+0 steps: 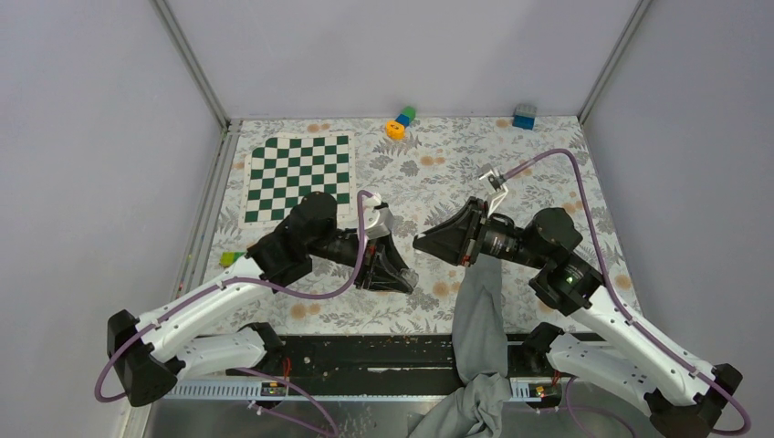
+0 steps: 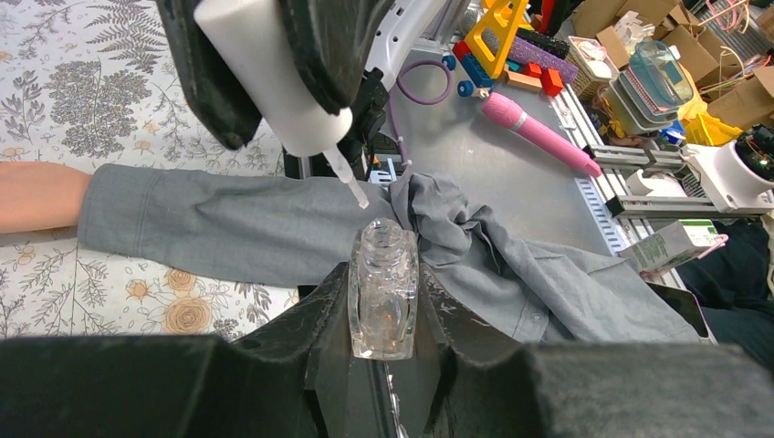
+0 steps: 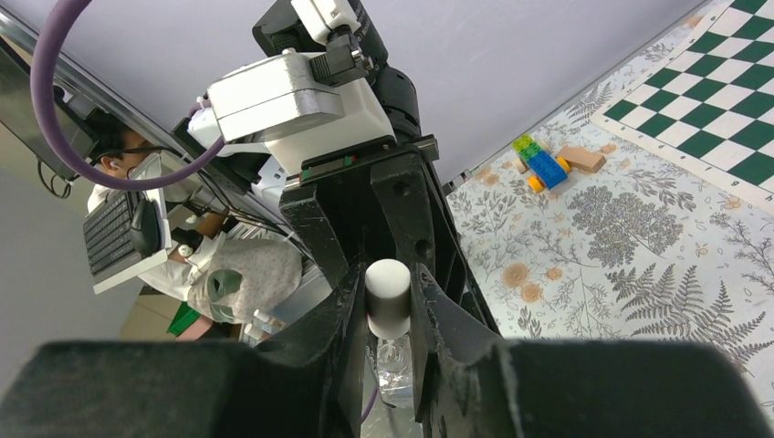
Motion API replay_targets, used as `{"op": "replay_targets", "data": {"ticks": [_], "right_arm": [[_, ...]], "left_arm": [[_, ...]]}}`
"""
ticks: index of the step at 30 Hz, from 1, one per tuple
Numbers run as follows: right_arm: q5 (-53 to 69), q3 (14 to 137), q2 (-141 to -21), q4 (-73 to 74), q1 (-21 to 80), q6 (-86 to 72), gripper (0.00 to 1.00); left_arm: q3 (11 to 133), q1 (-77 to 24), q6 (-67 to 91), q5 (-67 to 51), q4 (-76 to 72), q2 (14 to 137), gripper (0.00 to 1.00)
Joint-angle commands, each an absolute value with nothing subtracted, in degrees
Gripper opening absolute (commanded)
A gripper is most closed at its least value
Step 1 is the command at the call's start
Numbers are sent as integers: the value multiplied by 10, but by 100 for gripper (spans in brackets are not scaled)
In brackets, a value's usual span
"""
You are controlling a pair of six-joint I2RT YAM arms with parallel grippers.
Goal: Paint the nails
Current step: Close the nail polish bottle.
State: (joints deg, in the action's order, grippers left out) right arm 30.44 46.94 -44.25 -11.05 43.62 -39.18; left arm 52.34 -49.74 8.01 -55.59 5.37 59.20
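Note:
My left gripper (image 2: 383, 274) is shut on a clear glass polish bottle (image 2: 383, 297), held upright with its neck open. Just above it, my right gripper (image 3: 389, 274) is shut on the white cap (image 3: 389, 294). The cap's thin brush (image 2: 351, 182) points down at the bottle's mouth without touching it. From above, the left gripper (image 1: 402, 278) and the right gripper (image 1: 424, 244) meet nose to nose over the table. A grey sleeve (image 1: 479, 315) reaches in from the near edge beneath them. A bit of bare hand (image 2: 36, 196) shows at the sleeve's end. The nails are out of view.
A green-and-white checkered mat (image 1: 297, 178) lies at the back left. Toy blocks (image 1: 400, 121) and a blue block (image 1: 524, 116) sit by the back wall. Another small block (image 1: 230, 258) lies beside the left arm. A floral cloth (image 1: 548, 173) covers the table.

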Motion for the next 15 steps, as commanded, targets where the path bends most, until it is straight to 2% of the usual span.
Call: {"op": "replay_targets", "data": {"ticks": [1,15], "right_arm": [[297,472,-448,-133,446,-377,0],[302,470,-452,-131,453,-373,0]], "left_arm": [[522,-499,80,-577,15,576,0],[514,-500,113,-590,-22,581,0]]}}
